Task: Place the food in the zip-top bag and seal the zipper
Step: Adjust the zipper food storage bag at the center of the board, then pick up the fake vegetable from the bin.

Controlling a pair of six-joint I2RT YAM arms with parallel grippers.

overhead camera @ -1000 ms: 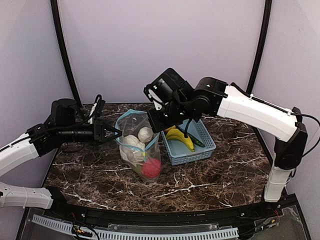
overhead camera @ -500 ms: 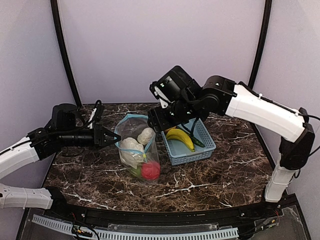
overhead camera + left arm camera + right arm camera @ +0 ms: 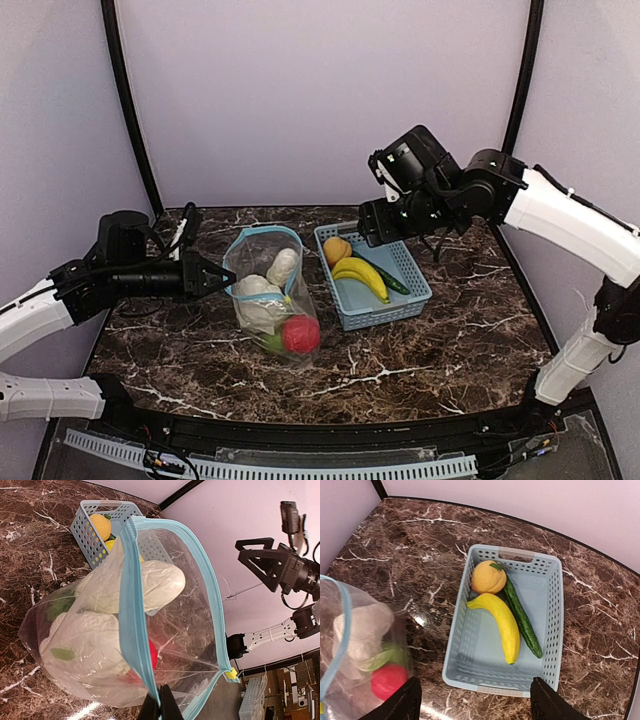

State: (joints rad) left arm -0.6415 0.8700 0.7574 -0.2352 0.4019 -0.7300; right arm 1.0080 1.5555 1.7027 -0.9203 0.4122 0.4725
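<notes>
my right gripper [image 3: 475,702] had swung back from the zip-top bag [image 3: 262,255] to hang over the basket [image 3: 552,630], fingers spread and empty. my left gripper [image 3: 160,706] pinched the zipper [image 3: 134,605], holding the mouth open. the orange [image 3: 488,577], banana [image 3: 502,622] and cucumber [image 3: 521,616] were left to fetch.

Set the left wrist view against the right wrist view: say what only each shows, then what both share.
Left wrist only: the left claw pinching the teal zipper, holding the zip-top bag's mouth open. Right wrist only: the whole banana and cucumber lying in the blue basket, framed by the open right claw. Both: the bag, cauliflower and red apple inside it, the orange and the basket.
</notes>
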